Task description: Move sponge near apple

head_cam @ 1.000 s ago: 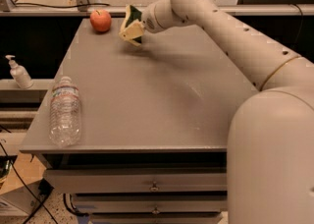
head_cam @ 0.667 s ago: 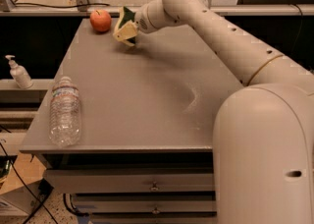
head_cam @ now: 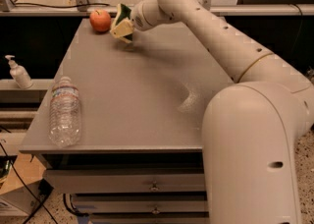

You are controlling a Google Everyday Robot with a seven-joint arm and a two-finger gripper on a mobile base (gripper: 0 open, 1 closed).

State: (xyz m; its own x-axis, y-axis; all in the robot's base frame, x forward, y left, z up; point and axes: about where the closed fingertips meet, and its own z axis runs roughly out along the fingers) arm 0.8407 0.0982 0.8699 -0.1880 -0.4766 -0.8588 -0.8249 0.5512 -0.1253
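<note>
The red-orange apple (head_cam: pixel 100 20) sits at the far left corner of the grey table (head_cam: pixel 132 90). My gripper (head_cam: pixel 128 23) is at the far edge of the table, just right of the apple. It is opening around the sponge (head_cam: pixel 122 23), pale yellow foam with a dark green top, tilted a little above the table surface. The sponge is close to the apple, a small gap apart. The fingers are mostly hidden behind the sponge.
A clear plastic water bottle (head_cam: pixel 64 111) lies on its side near the table's front left edge. A soap dispenser (head_cam: pixel 18 72) stands on a shelf to the left. Drawers (head_cam: pixel 147 186) sit under the table. My arm spans the right side.
The gripper has carried the sponge to the left, closer to the apple. The apple and the bottle have not moved.
</note>
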